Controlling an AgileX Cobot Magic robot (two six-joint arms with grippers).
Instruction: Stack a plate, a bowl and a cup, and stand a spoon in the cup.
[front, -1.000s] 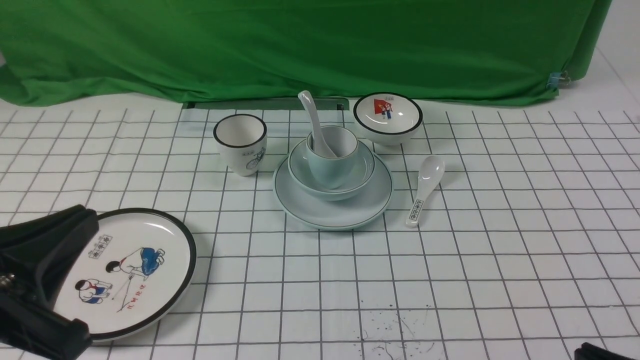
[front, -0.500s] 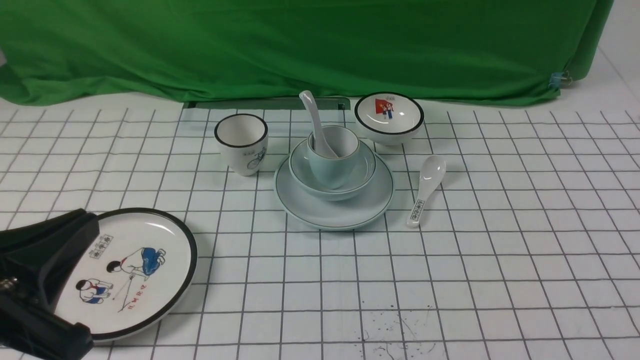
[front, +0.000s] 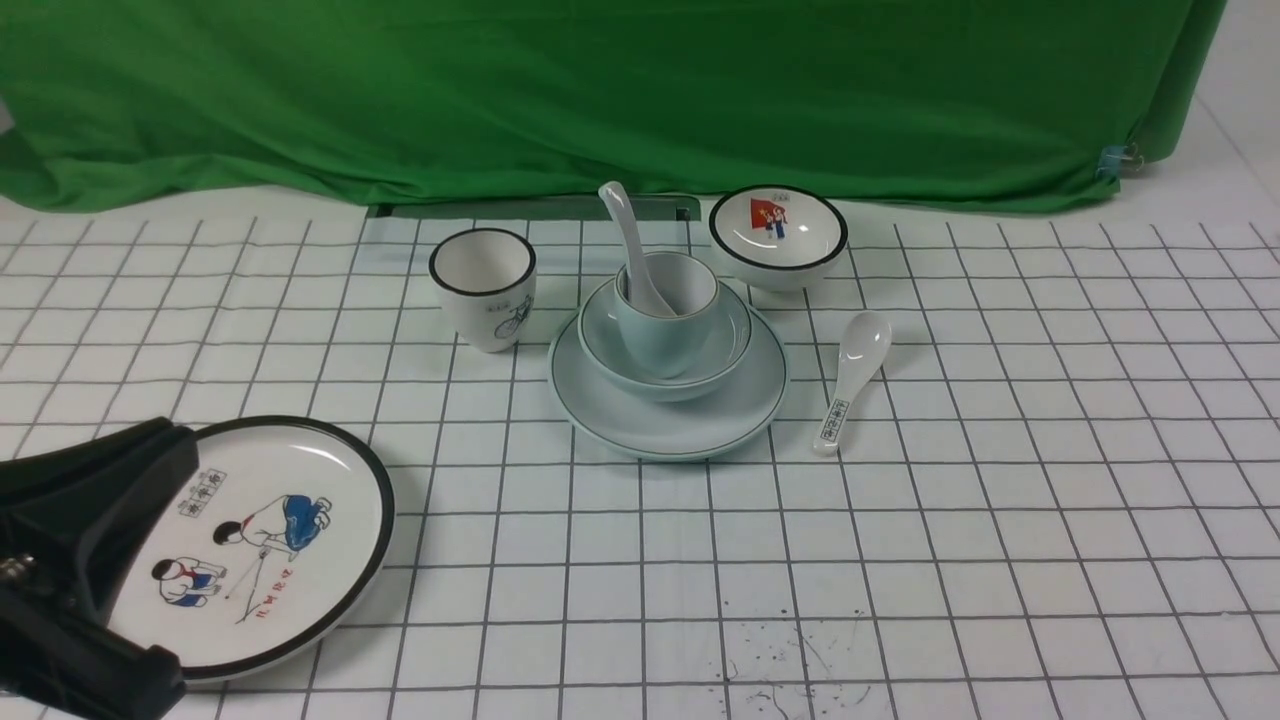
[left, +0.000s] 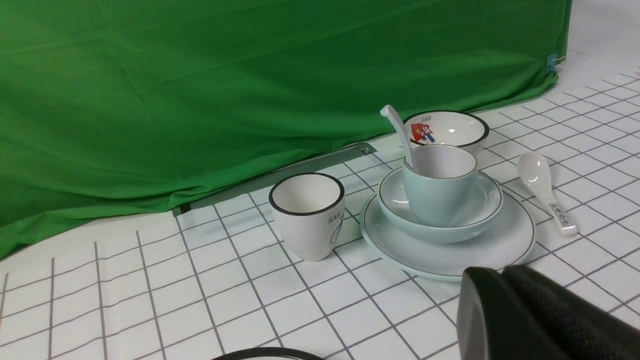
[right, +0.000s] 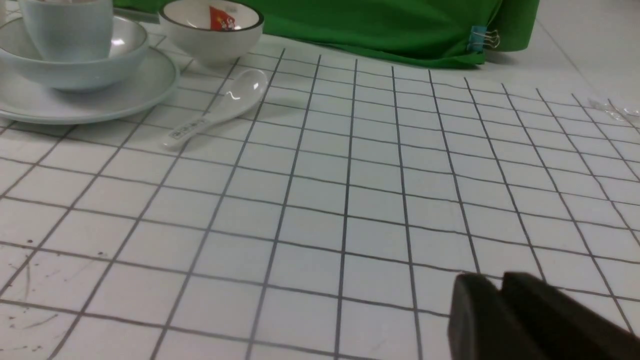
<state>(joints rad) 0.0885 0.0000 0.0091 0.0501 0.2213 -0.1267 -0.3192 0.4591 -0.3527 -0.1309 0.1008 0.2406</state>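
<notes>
The pale blue-green plate (front: 700, 420) lies at mid table. The pale blue-green bowl (front: 725, 345) sits on it, and the pale blue-green cup (front: 660, 340) stands in the bowl. The plain white spoon (front: 625, 230) leans in the cup, handle up and to the left. The stack also shows in the left wrist view (left: 445, 200). My left gripper (left: 500, 272) is shut and empty, high at the front left, over the cartoon plate. My right gripper (right: 500, 280) is part open and empty above the bare cloth at the front right; it is out of the front view.
A black-rimmed cartoon plate (front: 290, 530) lies front left, partly under my left arm. A bicycle cup (front: 483, 290) stands left of the stack. A red-picture bowl (front: 778, 235) sits behind right. A marked spoon (front: 850, 385) lies right of the plate. Green cloth hangs behind.
My right arm's tip, seen at the bottom right corner one second ago, has left the front view. The dishes have not moved.
</notes>
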